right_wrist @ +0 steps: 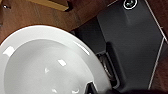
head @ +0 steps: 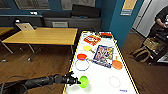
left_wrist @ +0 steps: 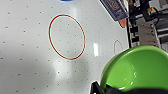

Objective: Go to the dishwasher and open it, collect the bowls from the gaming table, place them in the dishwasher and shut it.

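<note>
My left gripper point(head: 76, 80) reaches in from the left and is shut on the rim of a green bowl point(head: 84, 82) over the near left corner of the gaming table point(head: 100, 77). In the left wrist view the green bowl point(left_wrist: 136, 67) hangs above the white dotted top of the gaming table point(left_wrist: 30, 50). Farther along the top sit a red bowl point(head: 81, 56), a yellow bowl point(head: 87, 48) and an orange bowl point(head: 117, 64). My right gripper point(right_wrist: 91, 88) holds a white bowl point(right_wrist: 42, 67) by its rim above the robot's dark base. The dishwasher is out of view.
Two colourful game boxes point(head: 103, 55) point(head: 92, 39) lie mid-table. A wooden table point(head: 42, 35) with a laptop point(head: 25, 26) stands to the left. A blue wall corner point(head: 120, 22) is at the right, and beyond it are bags point(head: 141, 53) and a person point(head: 161, 20).
</note>
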Robot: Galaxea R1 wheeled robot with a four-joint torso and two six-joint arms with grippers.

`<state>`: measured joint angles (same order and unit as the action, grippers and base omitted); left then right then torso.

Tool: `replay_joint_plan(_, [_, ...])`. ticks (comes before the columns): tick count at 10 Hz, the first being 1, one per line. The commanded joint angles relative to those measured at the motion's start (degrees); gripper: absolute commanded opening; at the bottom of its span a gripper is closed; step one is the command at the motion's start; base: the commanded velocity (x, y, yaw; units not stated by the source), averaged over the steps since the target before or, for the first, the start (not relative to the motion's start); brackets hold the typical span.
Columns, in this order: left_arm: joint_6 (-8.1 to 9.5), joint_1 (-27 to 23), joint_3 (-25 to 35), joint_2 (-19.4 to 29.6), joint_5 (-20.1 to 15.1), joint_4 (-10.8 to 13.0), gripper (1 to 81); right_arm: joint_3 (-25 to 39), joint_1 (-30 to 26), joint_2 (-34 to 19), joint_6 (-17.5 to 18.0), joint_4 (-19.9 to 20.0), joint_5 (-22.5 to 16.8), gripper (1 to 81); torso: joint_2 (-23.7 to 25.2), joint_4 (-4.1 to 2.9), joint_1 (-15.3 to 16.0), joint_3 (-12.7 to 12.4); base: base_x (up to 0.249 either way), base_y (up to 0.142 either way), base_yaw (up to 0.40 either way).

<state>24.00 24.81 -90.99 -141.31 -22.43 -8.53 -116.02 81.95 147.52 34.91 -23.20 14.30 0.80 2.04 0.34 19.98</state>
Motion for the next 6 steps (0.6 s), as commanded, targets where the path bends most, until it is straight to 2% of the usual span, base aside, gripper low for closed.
replay_joint_plan(1, [-0.27, -5.08, 11.10, 9.64, -1.65, 0.97, 1.0, 1.60, -0.86, -1.59, -0.28, -1.67, -1.82, 1.0, 0.00, 0.00, 0.00, 0.00, 0.000, 0.000, 0.000])
replay_joint_plan(2, [-0.27, -3.76, 11.71, 10.78, -1.65, 1.94, 1.0, 1.60, -0.86, -1.50, -0.28, -1.67, -1.82, 1.0, 0.00, 0.00, 0.00, 0.00, 0.000, 0.000, 0.000])
replay_joint_plan(6, [-0.27, 1.51, 11.45, 11.31, -1.30, 5.11, 1.0, 1.77, -0.77, -1.50, -0.28, -1.67, -1.82, 1.0, -0.02, 0.00, 0.00, 0.02, -0.107, 0.000, 0.000])
